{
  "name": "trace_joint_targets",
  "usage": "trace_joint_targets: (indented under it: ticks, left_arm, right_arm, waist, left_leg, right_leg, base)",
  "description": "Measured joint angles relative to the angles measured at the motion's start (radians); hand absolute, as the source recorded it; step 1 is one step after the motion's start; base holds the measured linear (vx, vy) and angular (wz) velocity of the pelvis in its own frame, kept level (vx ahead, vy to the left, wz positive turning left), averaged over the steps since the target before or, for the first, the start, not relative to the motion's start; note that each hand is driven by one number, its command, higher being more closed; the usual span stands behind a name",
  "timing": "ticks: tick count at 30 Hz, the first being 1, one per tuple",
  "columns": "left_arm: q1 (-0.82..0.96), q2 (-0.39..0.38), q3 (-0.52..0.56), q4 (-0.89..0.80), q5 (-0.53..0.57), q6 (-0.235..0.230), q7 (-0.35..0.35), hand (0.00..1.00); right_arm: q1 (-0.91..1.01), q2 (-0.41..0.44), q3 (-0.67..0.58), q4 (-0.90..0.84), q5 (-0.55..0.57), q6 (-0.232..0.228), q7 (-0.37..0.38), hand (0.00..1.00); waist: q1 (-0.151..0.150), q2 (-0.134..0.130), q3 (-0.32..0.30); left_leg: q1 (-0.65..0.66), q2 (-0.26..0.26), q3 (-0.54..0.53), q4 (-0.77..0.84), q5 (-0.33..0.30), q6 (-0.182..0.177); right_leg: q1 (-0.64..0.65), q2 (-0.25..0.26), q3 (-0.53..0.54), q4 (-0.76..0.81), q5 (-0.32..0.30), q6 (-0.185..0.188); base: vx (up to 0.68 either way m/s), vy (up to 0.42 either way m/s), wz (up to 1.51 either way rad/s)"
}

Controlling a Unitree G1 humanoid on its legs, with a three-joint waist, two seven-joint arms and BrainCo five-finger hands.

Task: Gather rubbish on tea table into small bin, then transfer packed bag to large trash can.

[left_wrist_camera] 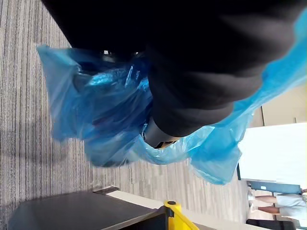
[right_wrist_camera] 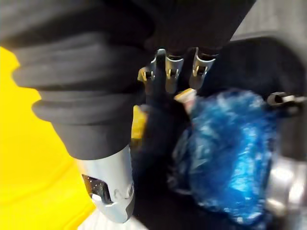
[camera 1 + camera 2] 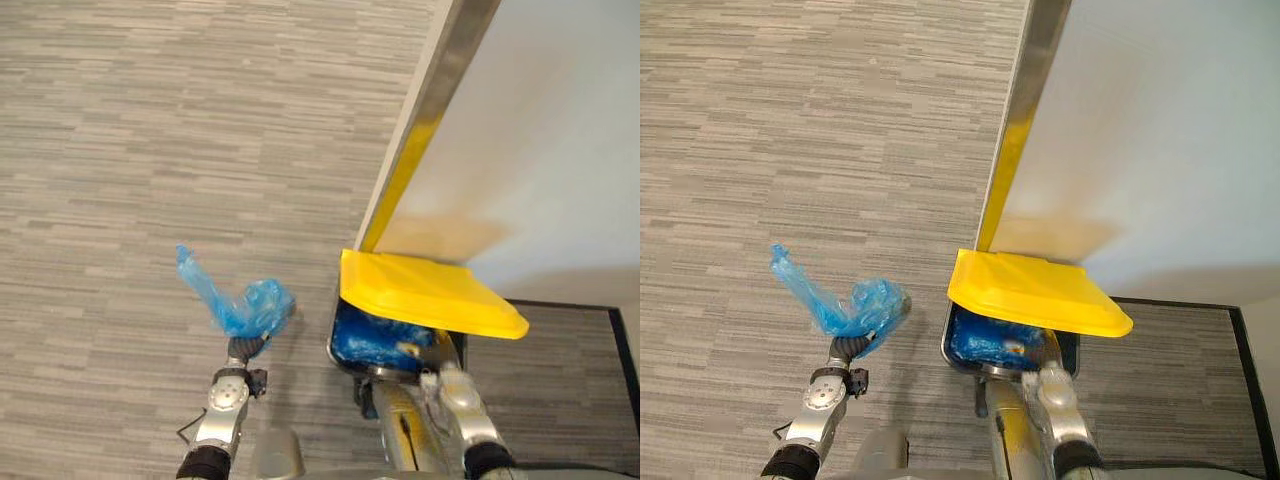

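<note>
Lid: The yellow lid (image 3: 430,290) stood tilted up over the mouth of the large trash can (image 3: 946,345). My right hand (image 3: 447,385) sat under its near edge, so I judged it was propping the lid to leave the opening free.
Right hand: Its fingers (image 2: 166,72) reached fairly straight past the rim into the dark inside, spread open and holding nothing.
Bag: The blue bag (image 3: 240,305) was bunched over my left hand (image 1: 216,62), one tail sticking up and away. It hung above the carpet (image 3: 150,120), near the can's left side but apart from it.
Left hand: The plastic covered it, but it was closed on the bag.
Inside the can: A blue liner (image 3: 375,340) showed beneath the lid.
Stage: I judged this the last leg, the bag packed but not yet over the opening.
Next: The bag needed carrying right and under the lid. The loose tail might catch on the rim.
</note>
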Motion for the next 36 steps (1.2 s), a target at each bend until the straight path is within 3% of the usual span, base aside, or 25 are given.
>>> trace_joint_targets:
  ticks: [6,10,14,19,24,30,35,36]
  left_arm:
    - [-0.04,0.015,-0.114,-0.066,-0.024,-0.024,0.005,1.0]
    - [-0.128,0.019,-0.154,-0.133,-0.054,-0.045,0.025,1.0]
    - [-0.186,0.015,-0.235,-0.207,-0.08,-0.065,0.026,1.0]
    - [-0.292,0.01,-0.438,-0.265,-0.146,-0.07,0.012,1.0]
    - [-0.404,-0.074,-0.537,-0.263,-0.164,-0.09,0.002,1.0]
    - [-0.552,-0.093,-0.518,0.001,-0.146,-0.087,0.029,1.0]
    - [-0.639,-0.098,-0.461,0.233,-0.004,-0.043,0.054,1.0]
    - [-0.665,-0.11,-0.443,0.299,0.046,-0.028,0.067,0.0]
  right_arm:
    - [-0.273,-0.139,0.013,0.108,0.0,0.035,-0.045,0.0]
    - [-0.39,-0.205,0.054,0.115,0.005,0.038,-0.062,0.0]
    - [-0.429,-0.214,0.069,0.113,0.009,0.038,-0.062,0.0]
    - [-0.477,-0.232,0.09,0.107,0.025,0.038,-0.062,0.0]
    - [-0.542,-0.232,0.103,0.107,0.038,0.042,-0.062,0.0]
    - [-0.624,-0.236,0.136,0.075,0.043,0.042,-0.059,0.0]
    - [-0.659,-0.251,0.186,-0.019,0.047,0.039,-0.06,0.0]
    - [-0.662,-0.259,0.202,-0.053,0.047,0.037,-0.061,0.0]
  waist:
    - [0.003,0.005,0.003]
    - [0.0,0.011,0.012]
    - [-0.005,0.019,0.039]
    - [-0.007,0.03,0.079]
    - [-0.027,0.029,0.118]
    - [-0.061,0.025,0.195]
    - [-0.089,0.014,0.232]
    - [-0.092,0.008,0.236]
  left_leg:
    - [-0.029,0.035,-0.014,-0.034,0.035,-0.036]
    - [-0.057,0.045,-0.002,-0.03,0.043,-0.052]
    - [-0.061,0.049,-0.001,-0.029,0.046,-0.058]
    - [-0.058,0.05,-0.001,-0.032,0.049,-0.062]
    - [-0.048,0.046,0.013,-0.037,0.061,-0.066]
    - [-0.04,0.043,0.046,-0.042,0.062,-0.066]
    - [-0.096,0.037,0.061,-0.034,0.063,-0.068]
    - [-0.116,0.035,0.068,-0.028,0.065,-0.071]
  right_leg:
    - [-0.017,0.028,-0.028,-0.037,0.031,-0.031]
    - [-0.017,0.049,-0.017,-0.11,0.066,0.008]
    - [-0.008,0.057,-0.011,-0.14,0.088,0.036]
    - [0.006,0.07,0.005,-0.175,0.113,0.048]
    - [0.007,0.069,0.019,-0.169,0.117,0.048]
    - [0.0,0.071,0.04,-0.172,0.128,0.041]
    - [-0.062,0.073,0.059,-0.172,0.138,0.047]
    - [-0.085,0.074,0.065,-0.172,0.143,0.049]
  base:
    - [0.01,-0.089,0.04]
    - [-0.08,-0.022,-0.12]
    - [-0.08,-0.019,-0.05]
    - [-0.05,-0.006,-0.04]
    - [-0.01,-0.001,-0.06]
    - [-0.02,-0.002,-0.11]
    - [-0.01,-0.019,-0.13]
    - [0.02,-0.014,-0.14]
